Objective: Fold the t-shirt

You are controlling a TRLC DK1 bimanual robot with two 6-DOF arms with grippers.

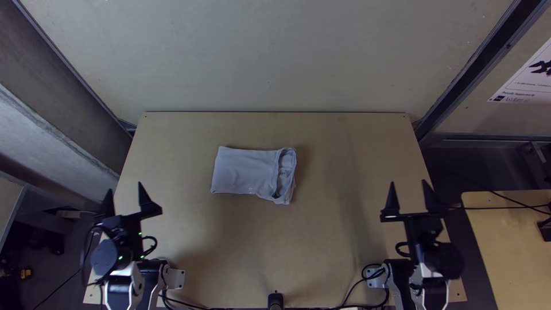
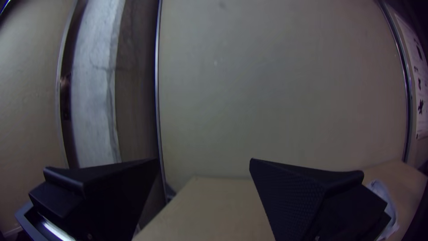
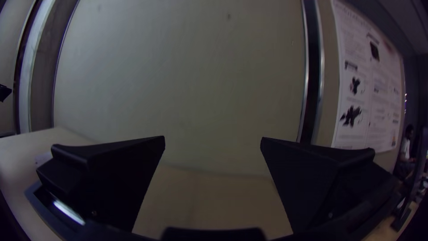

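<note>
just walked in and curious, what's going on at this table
Neither robot arm is handling anything right now. The shirt lies folded into a compact bundle near the far side of the table, its right end a bit loose and layered. The left pincer and right pincer are both open, well away from it. The folding looks done, or nearly so.

Place: looked like a robotics lab
Poster (image 1: 528, 83): hung beyond the right jaws
Desk (image 1: 321, 241): spread between two robot arms' (image 1: 433, 255) jaws
</note>
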